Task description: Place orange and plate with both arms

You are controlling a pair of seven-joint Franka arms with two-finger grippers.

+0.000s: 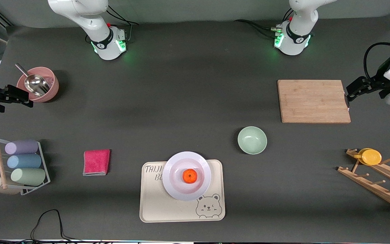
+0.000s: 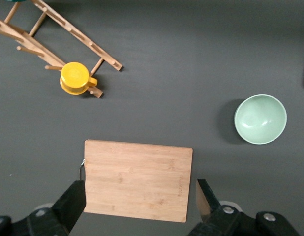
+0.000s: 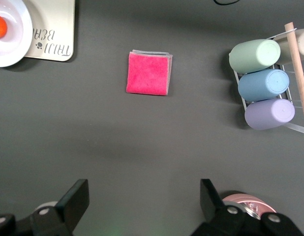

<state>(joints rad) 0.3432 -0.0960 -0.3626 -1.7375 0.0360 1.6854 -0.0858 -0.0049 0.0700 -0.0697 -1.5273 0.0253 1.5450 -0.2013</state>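
A: Sweep the front view from its left edge.

B: At the left edge, upper half, the right gripper hangs with its fingers spread wide and nothing between them, just beside the pink bowl that has a metal scoop in it. Lower left sits a wire rack with purple, blue and green cylinders lying in it. A pink cloth lies flat lower down, left of centre.

A: And the task's things?

B: Bottom centre. The cream tray carries the plate on its upper part, and the orange sits in the middle of the plate. Neither gripper is near them.

A: Further right?

B: The green bowl stands right of centre. A wooden cutting board lies at the upper right. The left gripper hangs at the board's right edge, jaws wide apart and holding nothing; its wrist view shows both fingers straddling the board. Lower right, a yellow cup rests on a wooden drying rack.
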